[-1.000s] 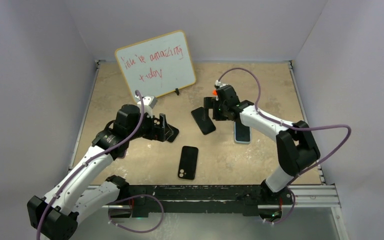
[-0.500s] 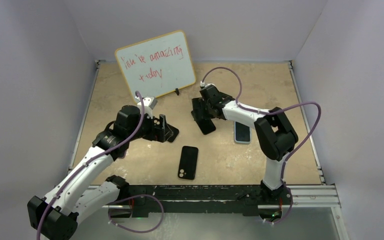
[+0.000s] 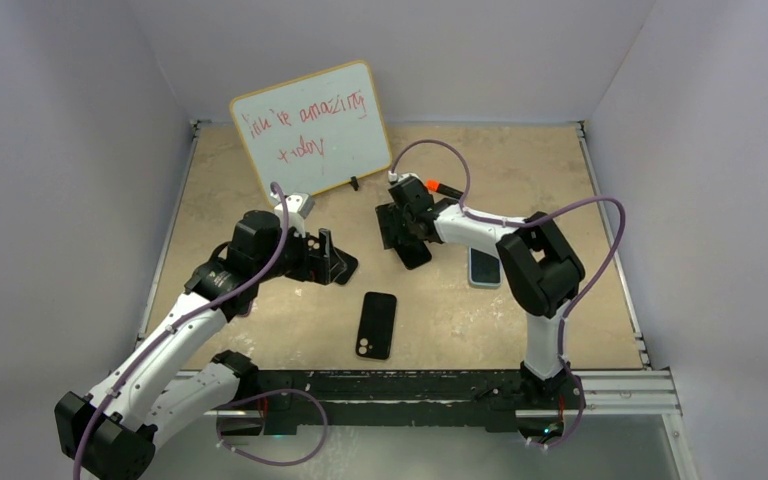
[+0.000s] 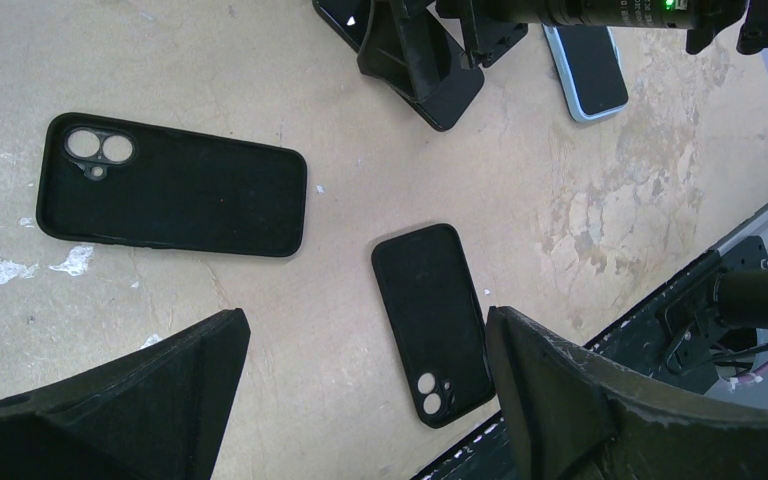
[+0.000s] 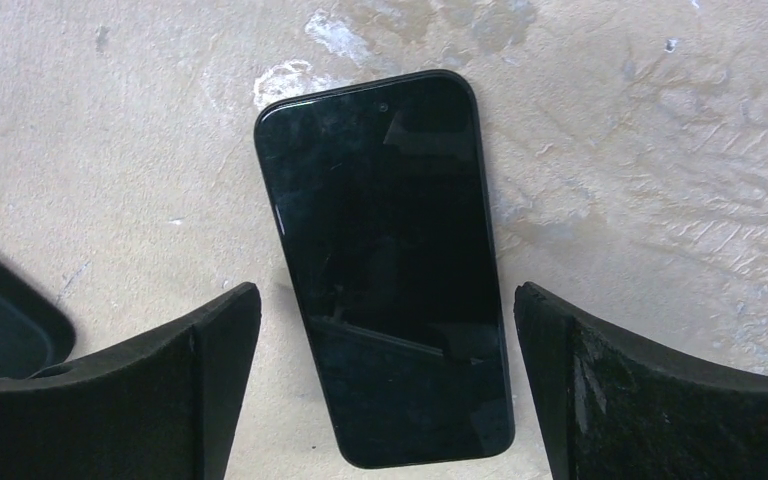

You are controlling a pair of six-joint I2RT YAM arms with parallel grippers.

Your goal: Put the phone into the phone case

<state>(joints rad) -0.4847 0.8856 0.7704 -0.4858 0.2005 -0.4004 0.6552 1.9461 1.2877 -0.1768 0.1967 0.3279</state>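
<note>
A black phone [image 5: 390,270] lies screen up on the tan table, also visible in the top view as the phone [image 3: 412,250]. My right gripper [image 5: 385,295] hangs open just above it, one finger on each long side, touching nothing. In the top view the right gripper [image 3: 397,222] covers the phone's far end. One empty black phone case [image 4: 170,185] lies flat below my open left gripper [image 4: 365,320], which stands at the left gripper [image 3: 328,255] in the top view. A second black case [image 3: 376,324] with camera holes lies nearer the front edge.
A light blue phone [image 3: 483,266] lies to the right of the black phone. A whiteboard [image 3: 310,130] with red writing leans at the back left. White walls close in the table on three sides, and a black rail [image 3: 410,385] runs along the front.
My right gripper has moved down and slightly left and now sits over the black phone, still open. The left arm and the cases have not moved.
</note>
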